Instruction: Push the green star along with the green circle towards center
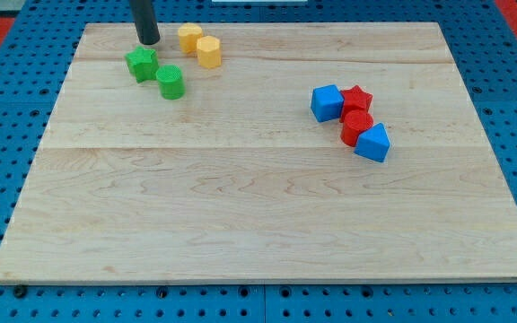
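With no pincer to judge, your tip (pixel 149 41) sits just beyond the green star (pixel 141 65), far left, so an off-line push may nudge the yellow blocks (pixel 200 45).

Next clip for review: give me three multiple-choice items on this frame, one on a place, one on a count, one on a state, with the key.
1. Where is my tip relative to the green star?
A. Just above it, toward the view's top
B. Far to the view's right
C. Below it

2. How many blocks lie on the board?
A. Six
B. Eight
C. Ten

3. How do the green star and green circle sit?
A. Stacked
B. Side by side, close together
C. At opposite edges

Key: 1 A, the rod ends just above the star. 2 B, two green, two yellow, two blue, two red. 3 B, the circle sits right beside the star.
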